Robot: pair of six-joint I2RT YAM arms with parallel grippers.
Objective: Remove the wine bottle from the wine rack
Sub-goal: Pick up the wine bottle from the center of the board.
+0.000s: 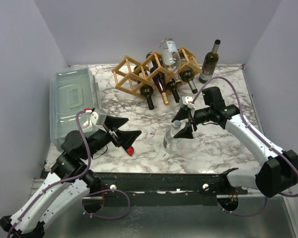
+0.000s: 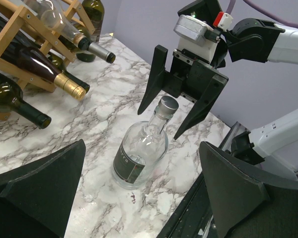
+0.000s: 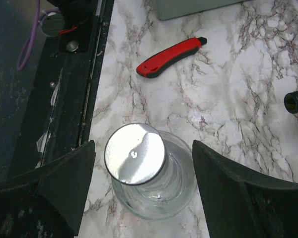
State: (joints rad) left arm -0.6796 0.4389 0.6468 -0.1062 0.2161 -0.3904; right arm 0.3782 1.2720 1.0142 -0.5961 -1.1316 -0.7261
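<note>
The right gripper (image 2: 160, 123) is found poised over a clear, round-shouldered glass bottle (image 2: 139, 153), its jaws set apart on either side of the neck just below the silver screw cap (image 3: 134, 153). No contact with the glass is seen in either wrist view. This bottle is stood upright on the white marble-patterned tabletop (image 1: 213, 148), well apart from the light tan wooden lattice wine rack (image 1: 134, 74). The rack is placed at the far edge and is loaded with several dark bottles (image 1: 161, 87) lying neck-forward, with a second clear bottle (image 1: 170, 53) lodged in its upper part. The left gripper (image 1: 134, 125) is held wide apart and empty, high over the tabletop near a red-and-black utility knife (image 3: 171, 57). Hazards are judged as follows. The cap is seen off-centre between the jaws, so one side may be brought into contact first and the bottle pushed over. The neck is smooth, so a grip taken there may slip under lifting. The near tabletop edge is close, so a toppled bottle may be lost over it.
</note>
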